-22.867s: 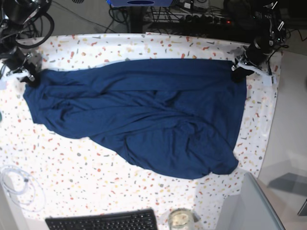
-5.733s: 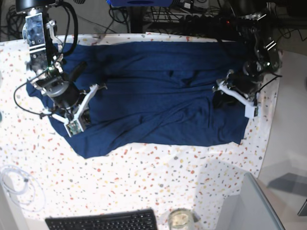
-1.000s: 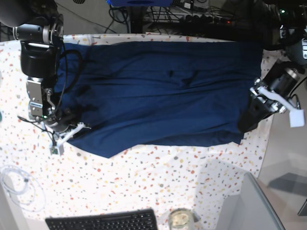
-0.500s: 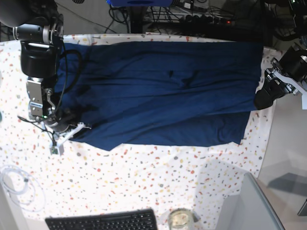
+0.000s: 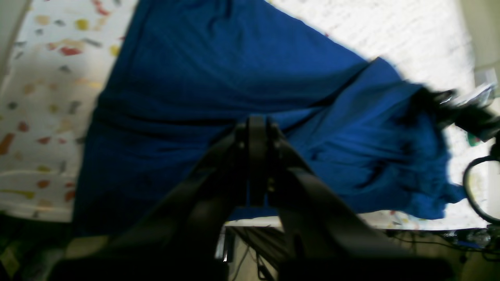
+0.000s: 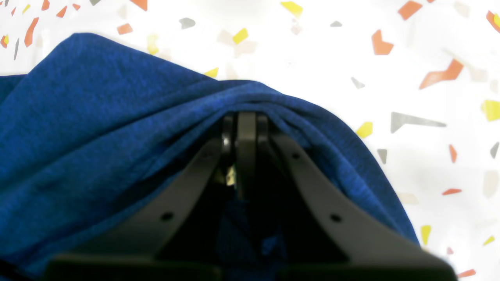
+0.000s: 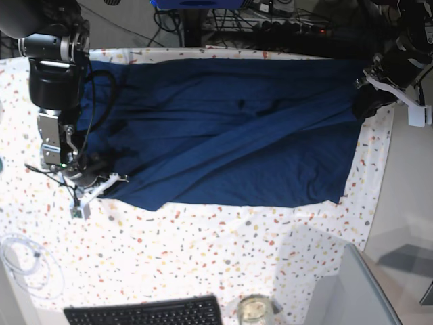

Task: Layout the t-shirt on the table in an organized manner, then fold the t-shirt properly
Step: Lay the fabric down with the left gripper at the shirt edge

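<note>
The navy t-shirt (image 7: 223, 122) lies spread wide across the speckled table (image 7: 203, 257), its long side along the far edge. My left gripper (image 7: 365, 105) is at the shirt's right edge, shut on the t-shirt. In the left wrist view its fingers (image 5: 256, 132) are pressed together with the blue fabric (image 5: 218, 70) creasing toward them. My right gripper (image 7: 108, 181) is at the shirt's lower left corner, shut on the t-shirt. The right wrist view shows cloth (image 6: 97, 128) bunched over its closed tips (image 6: 246, 125). A raised diagonal ridge of fabric runs between the two grippers.
A black keyboard (image 7: 145, 313) and a glass jar (image 7: 255, 310) sit at the near edge. A coiled white cable (image 7: 27, 261) lies at the near left. A grey panel (image 7: 358, 291) stands at the near right. Cables (image 7: 270, 24) crowd the floor behind the table.
My left gripper has risen at the shirt's right edge, pulling fabric with it and raising a diagonal ridge. The right arm has moved down and toward the near side.
</note>
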Robot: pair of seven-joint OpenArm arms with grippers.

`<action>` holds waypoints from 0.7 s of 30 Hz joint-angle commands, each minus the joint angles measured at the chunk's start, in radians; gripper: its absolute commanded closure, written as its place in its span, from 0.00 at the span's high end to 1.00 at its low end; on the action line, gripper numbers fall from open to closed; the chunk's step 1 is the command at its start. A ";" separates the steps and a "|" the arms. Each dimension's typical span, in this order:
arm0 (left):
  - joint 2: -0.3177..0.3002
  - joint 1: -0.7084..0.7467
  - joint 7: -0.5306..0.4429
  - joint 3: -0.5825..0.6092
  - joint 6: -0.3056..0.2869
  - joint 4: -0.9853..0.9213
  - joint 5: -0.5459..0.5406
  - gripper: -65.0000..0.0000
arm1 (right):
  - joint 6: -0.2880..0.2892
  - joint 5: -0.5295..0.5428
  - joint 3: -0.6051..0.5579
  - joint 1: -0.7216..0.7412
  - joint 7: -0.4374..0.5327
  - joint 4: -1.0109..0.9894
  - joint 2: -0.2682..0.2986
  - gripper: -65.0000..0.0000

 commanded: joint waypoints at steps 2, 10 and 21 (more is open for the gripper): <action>0.001 0.003 -0.025 -0.012 -0.010 0.014 0.009 0.00 | -0.031 -0.036 0.001 -0.007 -0.079 -0.007 0.005 0.00; 0.006 0.006 -0.025 -0.046 -0.010 0.012 0.026 0.00 | -0.031 -0.036 0.001 -0.007 -0.079 -0.007 0.005 0.00; 0.063 -0.004 -0.027 -0.037 -0.010 0.008 0.152 0.00 | -0.029 -0.036 0.001 -0.015 -0.079 -0.004 0.005 0.00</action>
